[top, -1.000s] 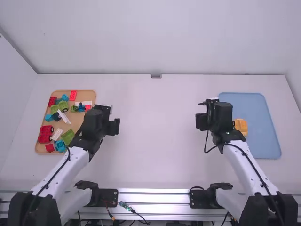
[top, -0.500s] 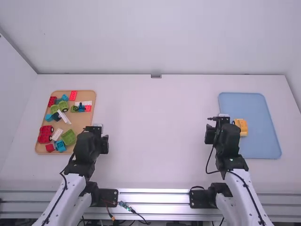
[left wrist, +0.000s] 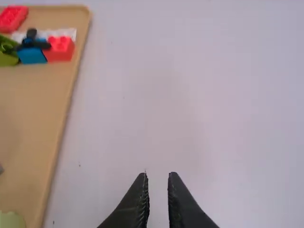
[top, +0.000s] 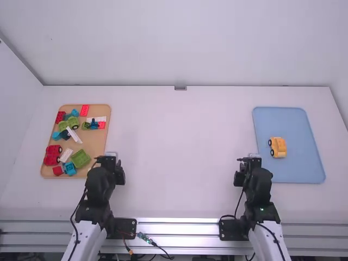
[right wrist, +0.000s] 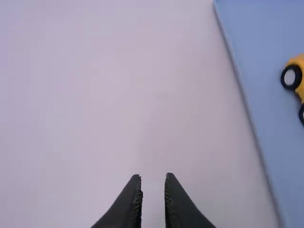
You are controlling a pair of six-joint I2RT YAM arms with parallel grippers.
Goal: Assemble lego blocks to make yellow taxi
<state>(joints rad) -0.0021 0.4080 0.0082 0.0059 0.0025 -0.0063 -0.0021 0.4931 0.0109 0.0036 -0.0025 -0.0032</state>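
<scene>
Where the white table [top: 185, 136] ends, a pale wall [top: 185, 43] rises.

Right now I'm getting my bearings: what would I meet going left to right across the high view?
Tan tray holding blocks → left arm → right arm → blue tray holding a yellow car.

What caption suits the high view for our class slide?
Yellow toy car on a blue tray; coloured toy bricks on a tan tray.
</scene>
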